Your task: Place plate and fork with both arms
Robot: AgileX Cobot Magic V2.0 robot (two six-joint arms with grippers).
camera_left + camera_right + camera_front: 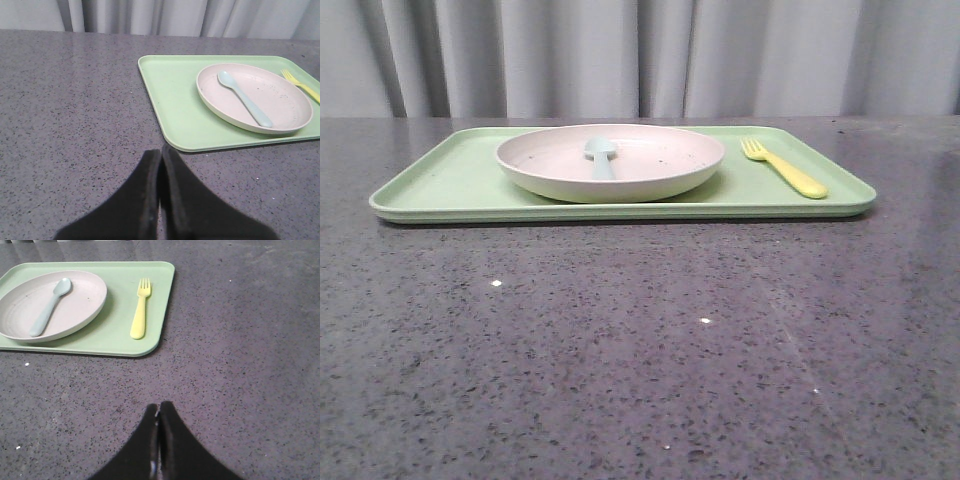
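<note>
The pale pinkish-cream plate (pixel 650 165) sits on the light green tray (pixel 450 185) at the table's far side, with a pale blue spoon (pixel 600 155) lying in it. The yellow fork (pixel 785 168) lies on the tray to the plate's right. The plate (pixel 280 102) and the fork (pixel 302 85) also show in the left wrist view, and the plate (pixel 75 300) and fork (pixel 140 315) in the right wrist view. My left gripper (pixel 161 150) is shut and empty, over bare table short of the tray's left corner. My right gripper (pixel 159 407) is shut and empty, short of the tray's right corner. Neither gripper shows in the front view.
The grey speckled table (pixel 640 340) stretches from the tray to the near edge. A grey curtain (pixel 640 55) hangs behind the table. The tray's raised rim (pixel 162 325) borders the fork on its right side.
</note>
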